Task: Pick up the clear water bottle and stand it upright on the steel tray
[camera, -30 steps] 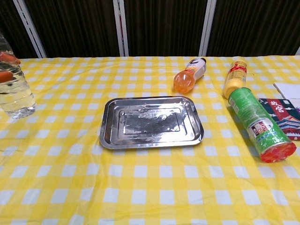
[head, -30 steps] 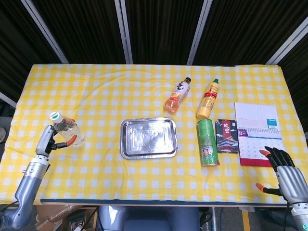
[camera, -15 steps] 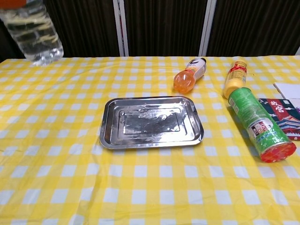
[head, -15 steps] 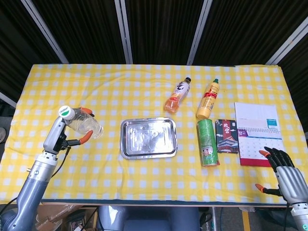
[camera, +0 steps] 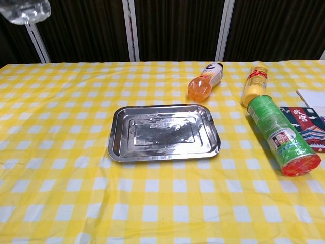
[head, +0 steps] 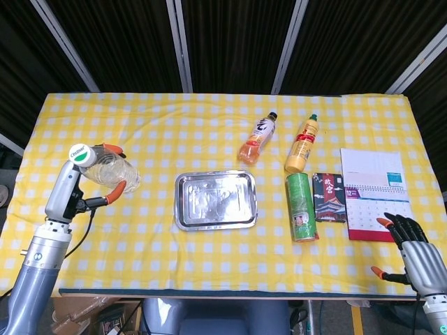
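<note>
My left hand (head: 87, 183) grips the clear water bottle (head: 105, 167) and holds it tilted in the air over the left part of the table, cap toward the upper left. In the chest view only the bottle's bottom end (camera: 25, 11) shows at the top left corner. The steel tray (head: 215, 199) lies flat in the middle of the table, to the right of the bottle, and nothing is on it (camera: 163, 132). My right hand (head: 412, 248) hangs open off the table's front right corner, holding nothing.
An orange drink bottle (head: 257, 138) and a yellow bottle (head: 302, 145) lie behind the tray on the right. A green can (head: 301, 206) lies right of the tray, beside a dark packet (head: 329, 197) and a calendar (head: 373, 192).
The left hand has lifted the clear bottle higher and drawn it slightly right; in the chest view it has risen almost out of the top of the frame. The right hand has not moved.
</note>
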Controlling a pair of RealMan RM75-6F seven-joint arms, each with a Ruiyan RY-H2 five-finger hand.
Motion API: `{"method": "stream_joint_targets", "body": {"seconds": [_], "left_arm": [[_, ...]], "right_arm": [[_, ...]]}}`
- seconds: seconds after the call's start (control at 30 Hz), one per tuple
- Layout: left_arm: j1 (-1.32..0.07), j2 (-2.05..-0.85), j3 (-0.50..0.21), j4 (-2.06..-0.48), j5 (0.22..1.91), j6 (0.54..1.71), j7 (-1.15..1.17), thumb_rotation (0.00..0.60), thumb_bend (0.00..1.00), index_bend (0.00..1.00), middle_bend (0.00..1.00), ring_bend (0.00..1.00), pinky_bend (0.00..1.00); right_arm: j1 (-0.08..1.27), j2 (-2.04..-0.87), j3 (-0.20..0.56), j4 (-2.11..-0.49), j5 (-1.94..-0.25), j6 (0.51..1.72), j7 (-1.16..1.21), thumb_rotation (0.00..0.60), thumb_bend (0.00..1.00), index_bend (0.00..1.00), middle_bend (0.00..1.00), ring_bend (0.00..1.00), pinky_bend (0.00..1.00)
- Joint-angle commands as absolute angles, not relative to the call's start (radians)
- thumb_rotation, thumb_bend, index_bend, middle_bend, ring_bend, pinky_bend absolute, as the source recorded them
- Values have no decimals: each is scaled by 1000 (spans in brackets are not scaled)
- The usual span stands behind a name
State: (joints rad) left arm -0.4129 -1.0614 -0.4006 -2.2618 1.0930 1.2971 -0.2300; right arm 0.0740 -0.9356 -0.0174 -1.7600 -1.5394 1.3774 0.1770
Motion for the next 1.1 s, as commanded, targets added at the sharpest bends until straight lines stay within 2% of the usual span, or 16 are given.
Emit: {"method": "stream_joint_targets", "body": {"seconds": [0.03, 0.17, 0.37, 0.67, 0.8, 0.97, 1.1], "left_arm": [[-386, -1115, -322, -2085, 1113, 1236, -340, 600, 584, 519, 476, 310, 389], [-379, -1192, -264, -1903, 1115, 1172, -422, 600, 584, 519, 476, 310, 388], [-366, -1270, -231, -1757, 1157, 1142, -529, 600, 584, 519, 477, 310, 387], [-332, -1277, -259, -1763, 1258, 1250, -589, 600, 584, 520, 479, 310, 387], [-355, -1304, -259, -1762, 1248, 1216, -577, 600, 584, 520, 479, 310, 387], [-433, -1424, -262, -1708, 1208, 1127, -532, 600, 584, 523, 481, 310, 387], [-486, -1529, -279, -1666, 1164, 1102, -460, 600, 584, 524, 482, 310, 387]], "right_arm": [[73, -935, -17, -1761, -1539, 1379, 176, 600, 158, 168, 97, 43, 45], [75, -936, -17, -1761, -1538, 1377, 173, 600, 158, 168, 97, 43, 45], [73, -934, -16, -1762, -1538, 1380, 176, 600, 158, 168, 97, 43, 45], [74, -934, -18, -1762, -1540, 1376, 178, 600, 158, 168, 97, 43, 45], [76, -936, -20, -1765, -1542, 1372, 170, 600, 157, 168, 97, 43, 45], [79, -938, -20, -1766, -1541, 1367, 164, 600, 158, 168, 97, 43, 45], [81, -937, -17, -1761, -1534, 1362, 171, 600, 158, 168, 97, 43, 45]]}}
